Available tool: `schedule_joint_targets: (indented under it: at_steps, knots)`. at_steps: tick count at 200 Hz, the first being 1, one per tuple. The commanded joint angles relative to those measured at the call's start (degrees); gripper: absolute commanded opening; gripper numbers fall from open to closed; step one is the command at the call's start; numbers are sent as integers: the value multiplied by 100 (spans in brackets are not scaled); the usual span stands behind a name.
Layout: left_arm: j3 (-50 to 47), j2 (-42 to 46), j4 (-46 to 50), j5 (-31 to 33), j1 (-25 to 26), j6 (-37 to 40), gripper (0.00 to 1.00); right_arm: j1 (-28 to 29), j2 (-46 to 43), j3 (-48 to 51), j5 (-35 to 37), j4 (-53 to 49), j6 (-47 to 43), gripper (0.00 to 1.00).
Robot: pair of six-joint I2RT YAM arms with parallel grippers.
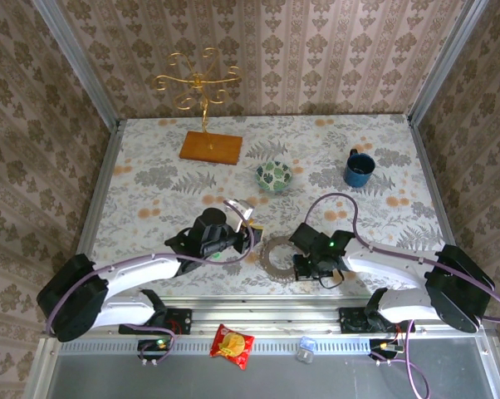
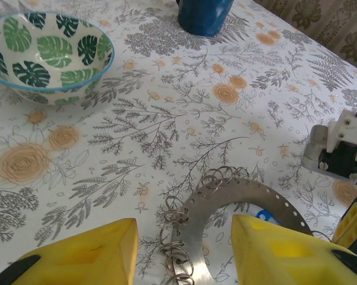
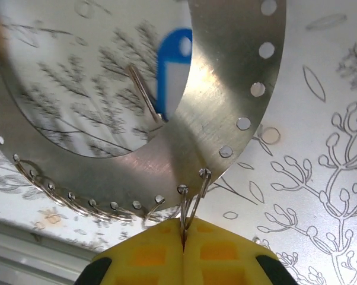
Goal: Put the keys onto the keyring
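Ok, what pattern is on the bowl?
The bowl has green tropical leaves on white, with a blue rim; clearest in the left wrist view.

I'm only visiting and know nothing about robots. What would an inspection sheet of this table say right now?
Surface: floral tablecloth; no spills seen.
Job's things: keyring between the two grippers, wire loops along its edge; a blue piece, probably a key head, inside it.
Clutter: bowl, mug, gold stand, snack packet by the front rail.
Grippers: left gripper open, its fingers in the air, short of the keyring; right gripper shut on one wire loop.
Cables: purple cables run along both arms, arching above the wrists.
Surroundings: wallpapered walls on three sides.
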State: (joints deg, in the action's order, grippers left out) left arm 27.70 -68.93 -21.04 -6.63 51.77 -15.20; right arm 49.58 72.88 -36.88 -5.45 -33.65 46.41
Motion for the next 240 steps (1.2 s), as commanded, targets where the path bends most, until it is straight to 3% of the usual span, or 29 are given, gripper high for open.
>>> schedule_joint_targets:
  at_steps: [1,81,125,167,193,240]
  knots:
    - [27,346,258,131,19,580,46,25,62,-549,151,-284,-582,0]
    - [-942,1375,-269,-587,-61,1927,48,-31,1979,-2384,-1062,-385,-1612,0]
    - [-991,1761,563,-435,40,2238,50,-331,2604,-2724,-1267,-246,-1710,0]
    - [-899,1645,1293,-50,382,2919,58,-414,2421,-2916,-1586,-349,-1785,0]
    - [-913,1329,999,232,562,3409,64,-414,2204,-2947,-1703,-462,-1752,0]
    - [-971,867,312,589,706,4304,86,-409,1994,-3072,-1775,-667,-1696,0]
